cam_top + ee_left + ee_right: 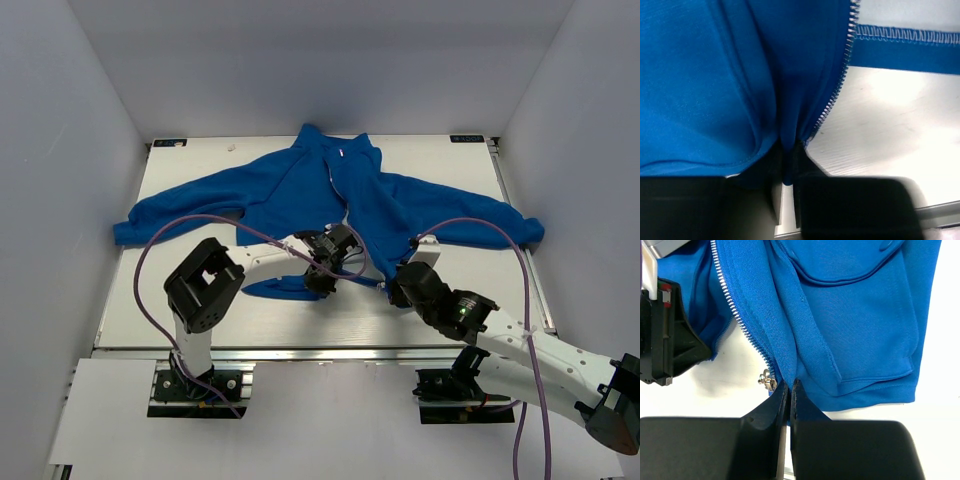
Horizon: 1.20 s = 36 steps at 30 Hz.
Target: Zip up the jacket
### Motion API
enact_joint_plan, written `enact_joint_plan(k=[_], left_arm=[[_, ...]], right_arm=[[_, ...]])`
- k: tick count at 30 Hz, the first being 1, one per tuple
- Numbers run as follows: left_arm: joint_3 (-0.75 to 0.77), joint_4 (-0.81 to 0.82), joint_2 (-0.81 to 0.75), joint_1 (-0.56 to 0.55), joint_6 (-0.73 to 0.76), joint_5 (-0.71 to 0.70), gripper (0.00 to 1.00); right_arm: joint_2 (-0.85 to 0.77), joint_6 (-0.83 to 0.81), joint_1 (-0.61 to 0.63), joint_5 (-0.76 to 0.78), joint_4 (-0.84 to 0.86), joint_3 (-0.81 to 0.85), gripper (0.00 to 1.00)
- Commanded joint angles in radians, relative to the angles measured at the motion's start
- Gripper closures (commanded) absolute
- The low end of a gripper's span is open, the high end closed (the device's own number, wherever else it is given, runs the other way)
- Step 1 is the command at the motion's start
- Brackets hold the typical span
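A royal-blue fleece jacket (300,190) lay front-up on a white table (300,325), with its collar toward the far wall and its sleeves spread wide. Seen from overhead, one sleeve (170,215) stretched to the table's left edge, its cuff at the rim close to the left wall. Just right of it, the left arm bent over the near strip of table, and the left gripper (320,275) sat at the hem of the left front panel. The left wrist view showed its dark fingers (850,205) pressed together with a fold of blue fabric pinched between them. A line of pale zipper teeth (832,100) ran up from the pinch, with bare table to their right. Near the middle, the front lay parted in a narrow gap at the hem. Right of that gap, the right gripper (398,290) met the other panel's lower corner. In the right wrist view its fingers (840,450) were closed tight on the hem beside the metal zipper slider (767,380), which sat above the table at the bottom of the teeth. A front pocket (860,325) lay flat further right. The other sleeve (480,225) ran to the table's right edge. Bare table lay between the hem and the arm bases, and the collar reached the table's far edge. White walls closed in the left, far and right sides.
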Motion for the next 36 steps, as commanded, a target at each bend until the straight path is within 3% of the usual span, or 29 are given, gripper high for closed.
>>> enact_joint_plan(k=[1,2,10,15,19,23,33,36], left_arm=[[-0.017,0.027,0.053,-0.016,-0.014,0.027,0.94],[-0.012,0.026,0.046,-0.016,-0.014,0.027,1.00],[0.015,0.073,-0.173,-0.018,0.007,0.015,1.00],[-0.031,0.218,-0.358,-0.016,0.013,0.032,1.00],[-0.113,0.358,-0.496,-0.016,0.019,0.009,1.00],[-0.132,0.406,-0.502,-0.016,0.029,-0.049,1.00],[-0.065,0.405,-0.415,-0.016,0.039,0.063,1.00],[-0.071,0.409,-0.444,-0.016,0.030,0.103,1.00]], right_arm=[[0.002,0.006,-0.008,0.004,0.010,-0.018,1.00],[0.005,0.004,-0.007,-0.020,0.033,-0.021,1.00],[0.028,-0.039,-0.007,-0.166,0.237,-0.055,1.00],[0.031,-0.100,-0.007,-0.240,0.330,-0.037,1.00],[-0.026,-0.195,-0.008,-0.323,0.507,-0.074,1.00],[-0.063,-0.266,-0.008,-0.377,0.582,-0.069,1.00],[0.075,-0.251,-0.007,-0.262,0.611,0.023,1.00],[0.111,-0.193,-0.008,-0.069,0.592,0.041,1.00]])
